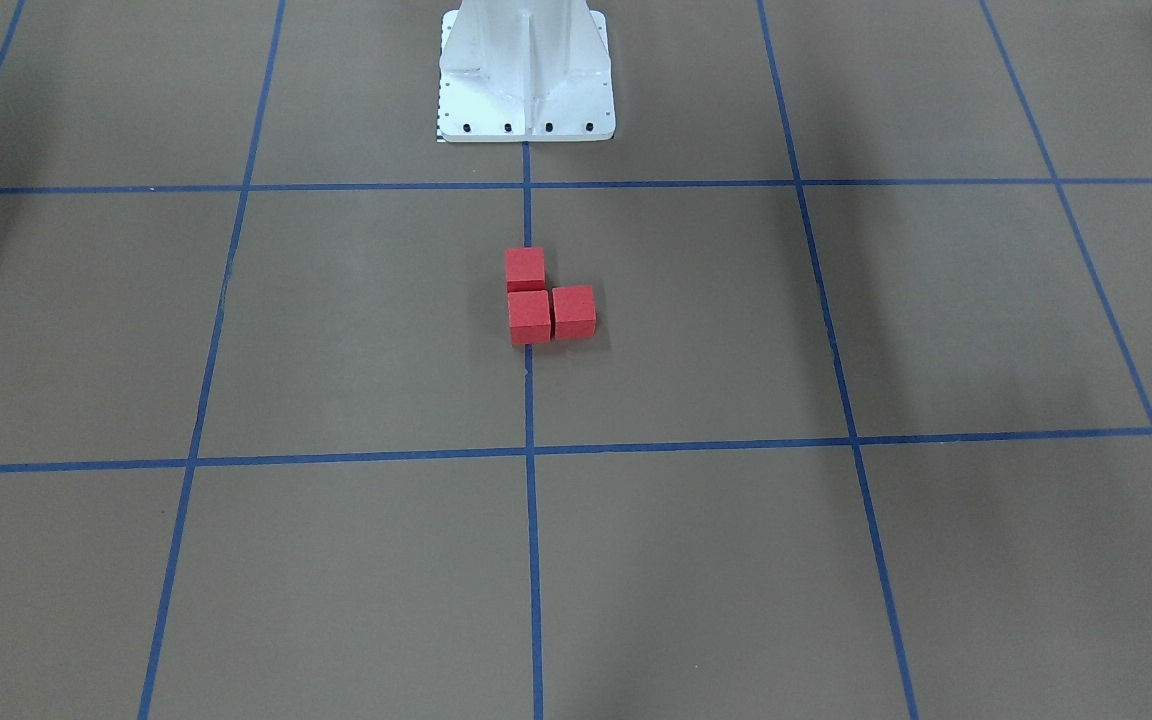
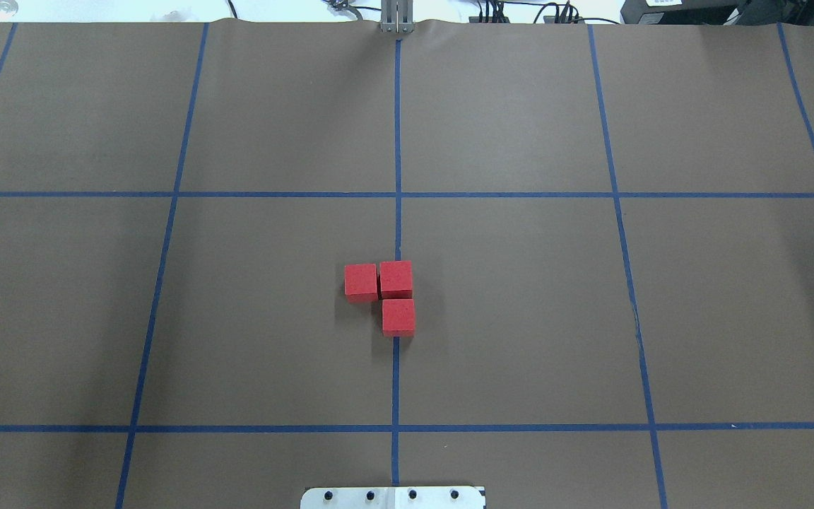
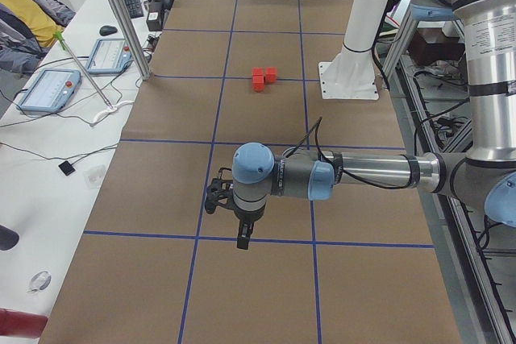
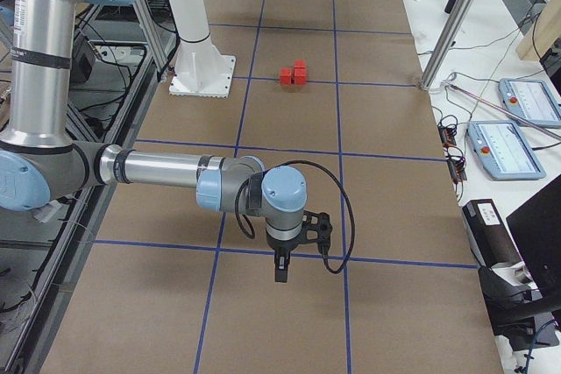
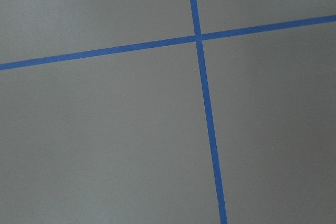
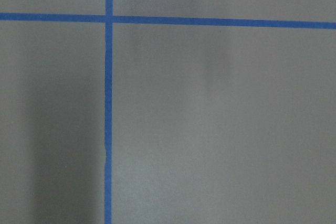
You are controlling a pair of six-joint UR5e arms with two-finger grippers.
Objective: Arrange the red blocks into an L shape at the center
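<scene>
Left hand (image 3: 243, 238) and right hand (image 4: 280, 269), whose openings cannot be told, are held well apart from the red blocks (image 2: 396, 279), judged light, rigid, matte; opposite free faces should be gripped.

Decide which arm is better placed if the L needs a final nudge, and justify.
Left, narrowly: the left gripper and right gripper hang similarly far off, but the red block off the centre line lies on the left side.

No text, label, brand or number is legible anywhere.
</scene>
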